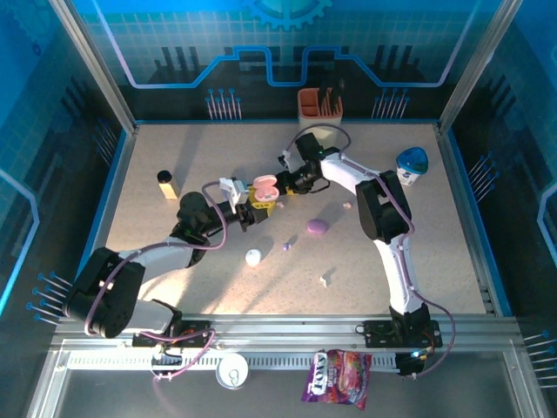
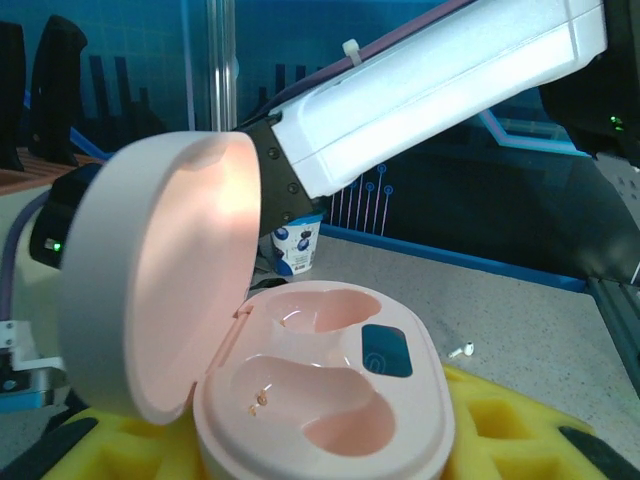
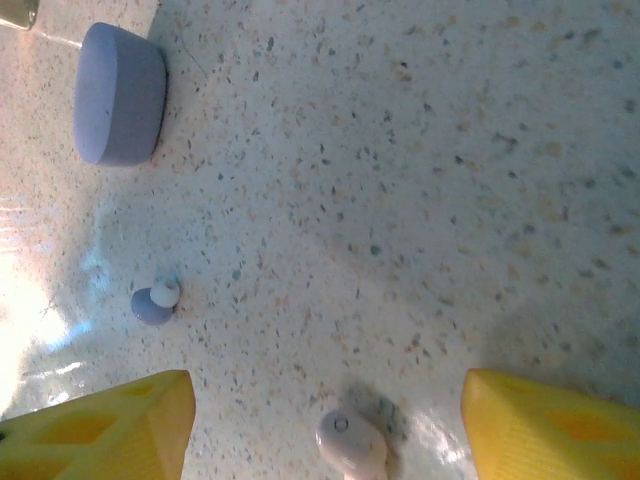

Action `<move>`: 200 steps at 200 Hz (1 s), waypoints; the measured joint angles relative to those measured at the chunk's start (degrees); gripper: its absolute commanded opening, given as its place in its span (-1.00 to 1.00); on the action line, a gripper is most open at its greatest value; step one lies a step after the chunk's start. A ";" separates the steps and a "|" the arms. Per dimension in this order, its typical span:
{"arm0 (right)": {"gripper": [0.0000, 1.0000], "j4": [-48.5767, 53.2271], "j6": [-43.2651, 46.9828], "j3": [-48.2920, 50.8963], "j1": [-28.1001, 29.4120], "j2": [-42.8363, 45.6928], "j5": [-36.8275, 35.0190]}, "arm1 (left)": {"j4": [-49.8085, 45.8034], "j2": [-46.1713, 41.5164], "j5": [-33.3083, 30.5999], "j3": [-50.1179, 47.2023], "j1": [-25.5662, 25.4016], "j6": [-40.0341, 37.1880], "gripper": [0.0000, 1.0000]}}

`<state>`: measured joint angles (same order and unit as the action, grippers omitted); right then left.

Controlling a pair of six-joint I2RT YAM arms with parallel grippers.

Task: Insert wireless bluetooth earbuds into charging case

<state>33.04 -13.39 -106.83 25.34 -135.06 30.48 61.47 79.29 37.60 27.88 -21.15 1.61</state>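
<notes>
Left gripper [image 2: 320, 450] clamps the open pale pink pebble-shaped plastic charging case [image 2: 330, 390]; both wells are empty. Right gripper [image 3: 325, 405] stands released, straddling a pale pink plastic earbud [image 3: 352, 445] near the centre of the table [image 3: 420, 200]. Risk: off-centre closure could flick the rounded earbud aside.

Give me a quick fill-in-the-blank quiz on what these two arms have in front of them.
1. The pink case, gripped by the left fingers, has its lid ____.
2. Both of its earbud wells are ____.
3. The right fingers, spread over a pink earbud on the table, are coloured ____.

Missing words: open; empty; yellow.
</notes>
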 measured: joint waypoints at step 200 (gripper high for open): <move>-0.23 6.08 6.19 -0.96 1.27 -1.55 1.25 | 3.58 2.29 1.70 -0.02 0.07 2.60 -0.52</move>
<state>39.11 -7.20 -107.79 26.61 -136.62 31.73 65.06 81.58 39.31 27.86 -21.08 4.21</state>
